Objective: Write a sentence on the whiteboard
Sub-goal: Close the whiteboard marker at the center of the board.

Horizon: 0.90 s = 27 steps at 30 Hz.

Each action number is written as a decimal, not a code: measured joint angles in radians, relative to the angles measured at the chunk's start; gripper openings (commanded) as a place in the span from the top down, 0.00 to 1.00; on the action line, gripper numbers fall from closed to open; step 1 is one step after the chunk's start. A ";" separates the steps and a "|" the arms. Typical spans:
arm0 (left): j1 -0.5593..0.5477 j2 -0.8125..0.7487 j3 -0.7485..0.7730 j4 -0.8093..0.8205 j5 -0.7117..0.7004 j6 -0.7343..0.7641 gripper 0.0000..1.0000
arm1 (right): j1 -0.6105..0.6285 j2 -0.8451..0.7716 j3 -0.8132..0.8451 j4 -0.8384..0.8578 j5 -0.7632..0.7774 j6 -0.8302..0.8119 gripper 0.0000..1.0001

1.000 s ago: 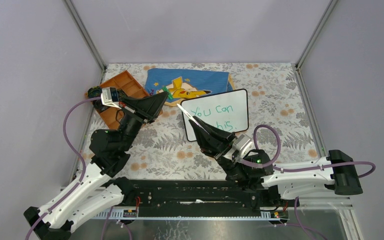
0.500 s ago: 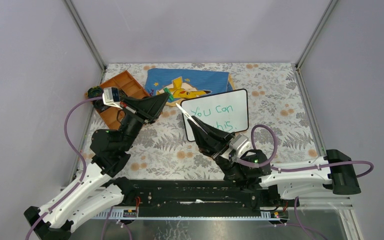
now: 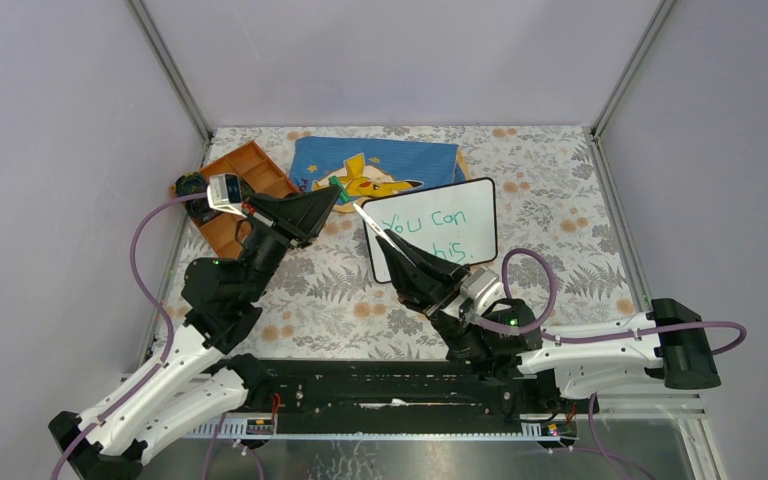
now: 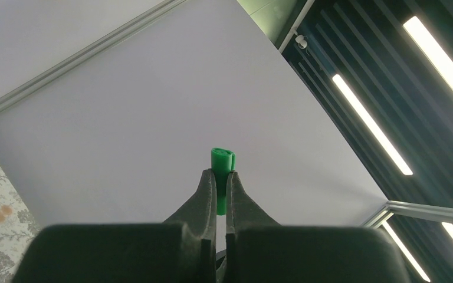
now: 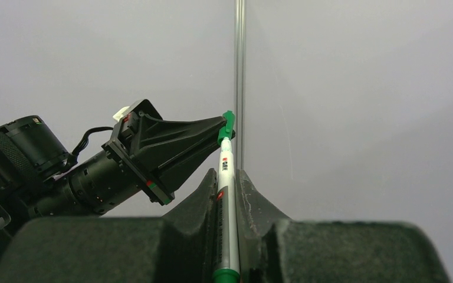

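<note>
R gripper (image 3: pixel 388 243) clamped on marker (image 5: pixel 224 194); its long axis aims at the worktop's far-left corner. Green cap (image 4: pixel 222 162), pinched in L gripper (image 3: pixel 328 194), sits at the marker tip; contact unclear. Whiteboard (image 3: pixel 475 205) lies just right.

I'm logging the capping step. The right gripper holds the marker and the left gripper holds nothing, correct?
Not quite. The left gripper is not empty: it is shut on a green cap, as the left wrist view shows. The right gripper does hold the marker.
</note>
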 measured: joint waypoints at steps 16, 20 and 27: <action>0.000 0.005 -0.007 0.001 0.000 0.000 1.00 | 0.000 0.002 0.000 0.008 0.000 -0.001 1.00; 0.000 0.005 -0.007 0.001 0.000 0.000 1.00 | 0.000 0.002 0.000 0.008 0.000 -0.001 1.00; 0.000 0.005 -0.007 0.001 0.000 0.000 1.00 | 0.000 0.002 0.000 0.007 0.000 0.000 1.00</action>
